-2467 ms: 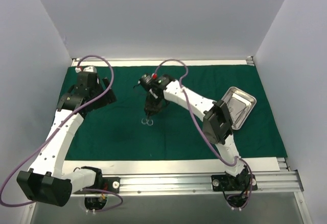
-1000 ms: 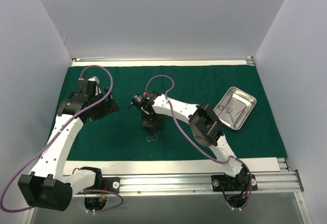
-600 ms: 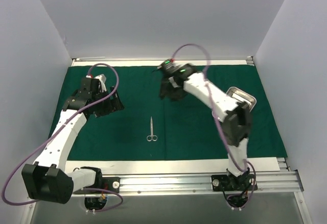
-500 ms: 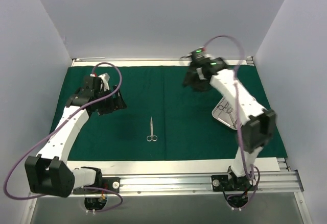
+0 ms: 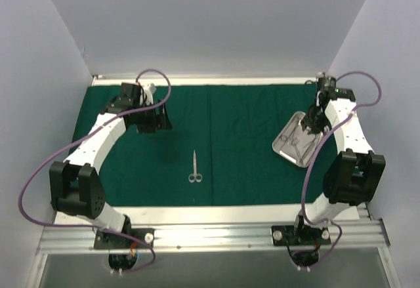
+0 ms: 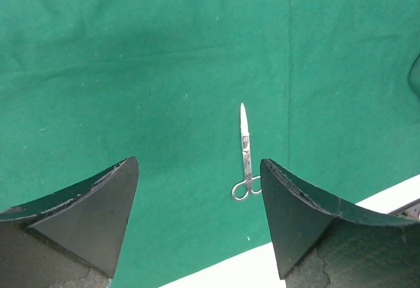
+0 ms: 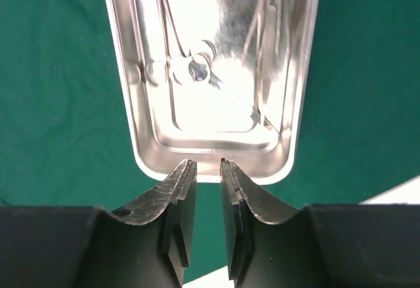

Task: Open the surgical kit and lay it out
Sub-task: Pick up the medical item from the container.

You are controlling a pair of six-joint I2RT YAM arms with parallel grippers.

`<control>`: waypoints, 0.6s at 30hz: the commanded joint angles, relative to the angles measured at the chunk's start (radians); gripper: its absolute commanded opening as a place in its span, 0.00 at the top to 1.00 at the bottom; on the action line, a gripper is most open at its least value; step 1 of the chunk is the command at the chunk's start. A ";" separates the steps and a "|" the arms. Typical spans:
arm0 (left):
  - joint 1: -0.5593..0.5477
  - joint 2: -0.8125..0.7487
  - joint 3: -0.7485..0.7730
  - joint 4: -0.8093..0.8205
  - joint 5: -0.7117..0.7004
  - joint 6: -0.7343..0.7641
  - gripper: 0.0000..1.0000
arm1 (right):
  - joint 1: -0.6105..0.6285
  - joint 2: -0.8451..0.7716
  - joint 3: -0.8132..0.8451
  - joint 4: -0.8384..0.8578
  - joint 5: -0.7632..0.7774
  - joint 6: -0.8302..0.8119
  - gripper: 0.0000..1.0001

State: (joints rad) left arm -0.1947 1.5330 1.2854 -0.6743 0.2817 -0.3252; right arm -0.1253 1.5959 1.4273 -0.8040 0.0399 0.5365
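Note:
The dark green drape lies spread flat over the table. One pair of silver ring-handled scissors lies on it at centre front, rings toward me, and shows in the left wrist view. The steel tray sits at the right, with thin instruments inside. My right gripper hovers over the tray's short rim. Its jaws stand a narrow gap apart with nothing between them. My left gripper is wide open and empty, above the cloth left of the scissors.
A bare white strip of table runs along the drape's front edge, with the aluminium rail and arm bases in front of it. White walls close in the left, right and back sides. The drape shows a centre fold line.
My right gripper left the scissors lying on the cloth at centre and swung right to the tray's rim. My left arm shifted right and farther back, still open.

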 commanded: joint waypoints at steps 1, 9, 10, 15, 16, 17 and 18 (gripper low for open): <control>0.000 0.044 0.049 0.032 0.047 0.046 0.17 | -0.007 0.058 -0.011 0.074 -0.029 -0.036 0.78; 0.009 0.084 0.089 0.002 0.068 0.058 0.18 | -0.011 0.248 0.031 0.147 -0.014 -0.070 0.64; 0.009 0.085 0.089 0.004 0.070 0.057 0.18 | -0.011 0.260 0.032 0.149 -0.018 -0.070 0.64; 0.020 0.090 0.098 0.001 0.073 0.055 0.18 | -0.010 0.300 0.016 0.169 -0.018 -0.073 0.64; 0.021 0.090 0.101 0.001 0.073 0.055 0.18 | -0.010 0.303 0.015 0.172 -0.014 -0.078 0.65; 0.024 0.090 0.101 0.001 0.073 0.055 0.18 | -0.010 0.305 0.015 0.173 -0.012 -0.084 0.66; 0.028 0.092 0.101 0.002 0.074 0.052 0.18 | -0.008 0.314 0.018 0.172 -0.003 -0.093 0.68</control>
State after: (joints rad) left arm -0.1795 1.6207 1.3430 -0.6838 0.3309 -0.2848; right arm -0.1322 1.9099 1.4250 -0.6201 0.0116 0.4709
